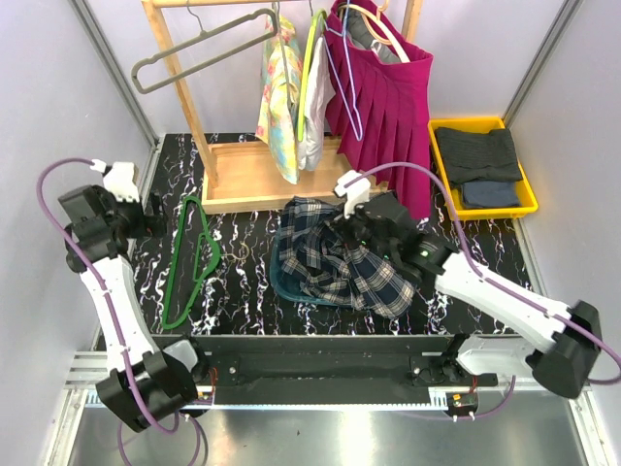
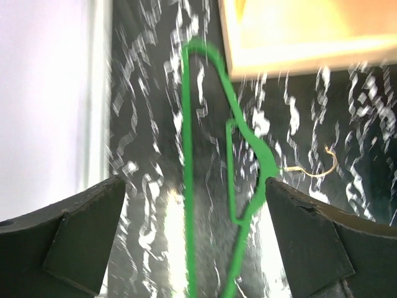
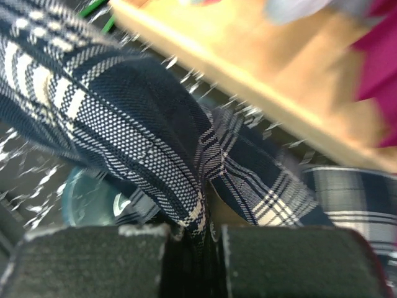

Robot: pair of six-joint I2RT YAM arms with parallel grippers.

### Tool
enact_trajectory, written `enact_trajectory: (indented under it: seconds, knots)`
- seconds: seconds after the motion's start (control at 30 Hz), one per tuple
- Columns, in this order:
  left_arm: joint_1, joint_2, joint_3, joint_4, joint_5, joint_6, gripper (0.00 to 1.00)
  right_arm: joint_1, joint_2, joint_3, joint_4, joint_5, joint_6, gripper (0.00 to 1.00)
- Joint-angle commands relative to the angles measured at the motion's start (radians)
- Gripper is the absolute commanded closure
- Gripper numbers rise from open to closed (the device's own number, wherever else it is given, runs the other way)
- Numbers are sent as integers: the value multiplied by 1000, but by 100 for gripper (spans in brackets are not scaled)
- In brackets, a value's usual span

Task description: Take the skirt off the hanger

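The navy plaid skirt [image 1: 330, 257] lies crumpled in and over a teal bin on the black marbled table, off any hanger. My right gripper [image 1: 347, 225] is at its far edge, shut on a fold of the plaid cloth [image 3: 124, 124]; its jaws [image 3: 195, 239] pinch the fabric tight. The green hanger [image 1: 189, 262] lies flat and bare on the table to the left of the skirt. My left gripper [image 1: 155, 216] hovers over the hanger's far end, open. In the left wrist view the hanger [image 2: 232, 186] runs between the wide-apart fingers [image 2: 195, 242], untouched.
A wooden rack [image 1: 262, 175] stands at the back with a grey hanger [image 1: 204, 49], a floral garment [image 1: 281, 97] and a magenta pleated skirt [image 1: 383, 107]. A yellow bin [image 1: 529, 199] with dark clothes is at the right. A thin beige loop [image 1: 243, 254] lies beside the green hanger.
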Motion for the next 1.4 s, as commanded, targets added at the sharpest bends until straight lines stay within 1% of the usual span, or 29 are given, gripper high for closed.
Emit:
enact_trajectory:
  seconds: [0.0,0.07,0.13,0.17,0.3,0.4,0.43,0.5,0.53,0.57,0.6,0.63,0.67,0.7,0.73,0.77,0.8,0.83,0.87,0.9,0.93,1.0,1.03,1.1,1.13,1.17,1.2,1.33,1.37]
  knots:
    - [3,-30,88,-35,42,10,1,-2,96,-44,33,-137,111,100]
    - [6,-26,88,-44,31,24,1,-2,145,-46,12,-166,105,100]
    - [4,-27,104,-67,69,23,1,-4,189,-26,-23,-200,82,100]
    - [4,-35,131,-85,97,-9,1,-2,238,-15,-66,-196,76,100]
    - [-11,-43,246,-116,245,-117,1,-2,325,19,-103,-171,69,100]
    - [-64,-44,347,-152,324,-177,1,-2,380,60,-144,-137,86,100]
    - [-106,-49,367,-153,342,-187,1,-2,392,72,-160,-118,105,100]
    - [-161,-73,421,-170,373,-191,1,-2,444,124,-239,-120,128,99]
    - [-234,-85,438,-170,364,-191,1,-2,464,144,-272,-152,152,96]
    - [-273,-99,470,-168,346,-206,1,-1,505,163,-339,-185,158,93]
    - [-313,-98,490,-170,307,-218,1,-2,522,193,-368,-247,178,82]
    - [-380,-93,513,-167,289,-232,1,-1,535,203,-390,-268,189,73]
    - [-405,-72,562,-164,281,-268,1,2,536,206,-408,-281,201,67]
    - [-425,-57,587,-162,273,-284,1,5,521,201,-405,-292,210,58]
    - [-468,-41,611,-153,263,-301,1,16,500,194,-377,-286,217,54]
    - [-494,-14,656,-144,244,-327,1,19,431,175,-357,-277,227,50]
    - [-552,0,676,-136,180,-332,1,19,391,168,-337,-260,249,44]
    - [-584,26,709,-112,143,-332,1,19,307,161,-297,-248,258,41]
    - [-618,40,731,-101,67,-332,1,19,262,151,-275,-236,266,39]
    - [-679,57,752,-78,33,-330,1,19,218,143,-249,-223,276,25]
    - [-701,101,801,-70,8,-332,1,19,131,134,-196,-222,278,20]
    - [-758,153,861,-46,-65,-365,1,19,55,120,-146,-217,277,18]
    - [-778,211,924,-38,-93,-368,1,19,-8,121,-137,-219,275,18]
    - [-839,270,1022,-11,-174,-362,1,19,-86,123,-105,-234,281,17]
    - [-863,330,1056,-6,-208,-341,1,19,-109,118,-94,-240,287,17]
    - [-902,361,1087,6,-272,-341,1,19,-132,118,-83,-255,301,18]
    - [-914,415,1137,34,-302,-320,1,19,-166,117,-65,-262,313,18]
    - [-946,537,1228,126,-432,-332,1,19,-257,33,48,-280,376,22]
    - [-965,555,1237,141,-504,-332,1,21,-270,19,68,-274,388,22]
